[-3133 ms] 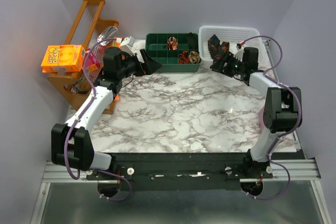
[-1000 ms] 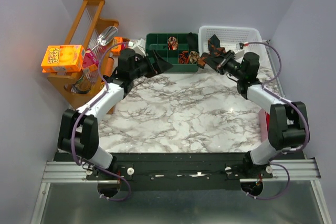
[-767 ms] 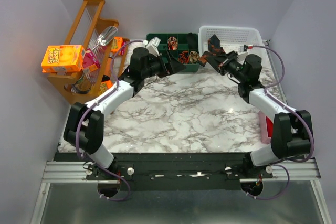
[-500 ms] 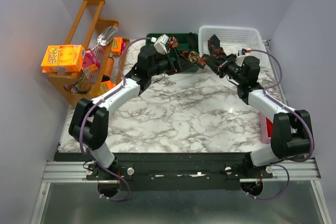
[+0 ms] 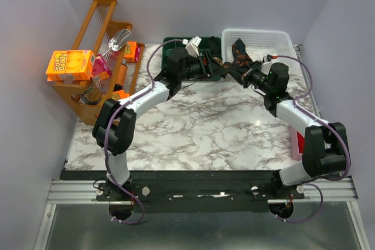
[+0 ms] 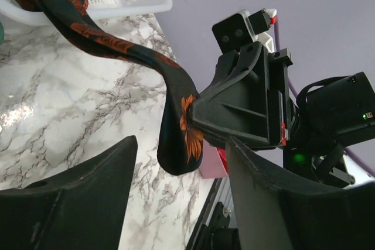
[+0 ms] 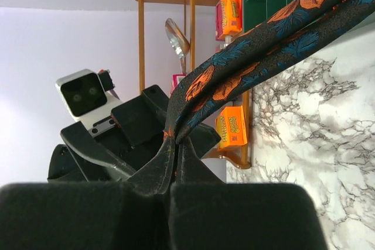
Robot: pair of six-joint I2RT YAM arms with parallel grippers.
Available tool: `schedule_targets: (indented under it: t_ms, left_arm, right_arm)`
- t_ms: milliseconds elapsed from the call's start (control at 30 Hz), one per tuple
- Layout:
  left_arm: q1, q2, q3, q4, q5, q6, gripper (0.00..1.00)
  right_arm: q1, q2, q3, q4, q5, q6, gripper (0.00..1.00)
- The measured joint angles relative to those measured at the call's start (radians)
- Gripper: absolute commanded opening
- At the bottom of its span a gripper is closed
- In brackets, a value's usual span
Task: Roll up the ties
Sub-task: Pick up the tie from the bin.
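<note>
A long dark tie [image 5: 237, 51] with orange and blue leaf patterns runs out of the white basket [image 5: 263, 36] toward the table's middle back. My right gripper [image 5: 245, 75] is shut on its doubled-over end, and the two layers [image 7: 258, 45] rise from the pinched fingertips [image 7: 176, 139]. My left gripper [image 5: 221, 69] faces it, open. In the left wrist view the folded end [image 6: 181, 139] hangs between the two wide black fingers [image 6: 94, 191] without touching them, just in front of the right gripper [image 6: 196, 112].
A green compartment tray [image 5: 174, 43] sits at the back, mostly covered by the left arm. A wooden rack [image 5: 96, 57] with an orange box [image 5: 70, 64] stands at the far left. A pink and red object [image 5: 295, 142] lies at the right table edge.
The left arm has swung right from the rack side across the green tray, and its jaws have narrowed around the tie's folded end. The right gripper has closed on the tie and shifted slightly left.
</note>
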Motion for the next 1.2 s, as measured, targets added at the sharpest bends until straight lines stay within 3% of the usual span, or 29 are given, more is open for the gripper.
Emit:
schedule_targets:
  t_ms: [200,233,300,433,567,600,667,733,767,833,867,1000,1200]
  left_arm:
    - [-0.006,0.038,0.024,0.043,0.013,-0.03,0.23]
    - [-0.006,0.041,0.024,0.051,0.02,-0.037,0.11]
    - [-0.006,0.042,0.025,0.06,0.027,-0.045,0.0]
    - [-0.005,0.042,0.025,0.067,0.032,-0.042,0.0]
    - [-0.006,0.032,0.032,0.015,0.031,0.011,0.0]
    - [-0.006,0.024,0.042,-0.03,0.028,0.038,0.0]
    - [-0.007,0.003,0.075,-0.133,0.017,0.114,0.0]
    - [-0.008,-0.03,0.139,-0.286,-0.002,0.211,0.0]
    - [-0.009,-0.043,0.166,-0.333,-0.008,0.245,0.0]
    - [-0.011,-0.074,0.231,-0.464,-0.024,0.336,0.0]
    - [-0.012,-0.09,0.259,-0.519,-0.031,0.373,0.0]
    - [-0.013,-0.188,0.318,-0.674,-0.045,0.497,0.0]
    - [-0.013,-0.368,0.32,-0.841,-0.078,0.609,0.0]
  right_arm:
    - [0.0,0.0,0.0,-0.002,-0.015,0.0,0.01]
    - [0.0,0.0,0.0,-0.005,-0.015,0.0,0.01]
    - [-0.001,0.0,-0.001,-0.006,-0.015,0.0,0.01]
    - [-0.001,0.0,-0.001,-0.001,-0.015,0.0,0.07]
    - [-0.001,0.003,-0.001,-0.005,-0.024,-0.021,0.34]
    - [-0.001,0.003,-0.001,-0.006,-0.032,-0.028,0.35]
    - [-0.001,0.004,-0.001,-0.004,-0.048,-0.044,0.51]
    - [-0.001,0.005,0.0,-0.007,-0.064,-0.063,0.59]
    - [-0.001,0.005,0.0,-0.008,-0.073,-0.07,0.69]
    - [-0.004,0.005,0.001,-0.005,-0.091,-0.089,0.76]
    - [-0.005,0.003,0.001,-0.007,-0.097,-0.101,0.86]
    - [-0.03,-0.004,-0.011,-0.057,-0.097,-0.148,0.95]
    - [-0.055,-0.039,-0.037,-0.121,-0.084,-0.208,0.96]
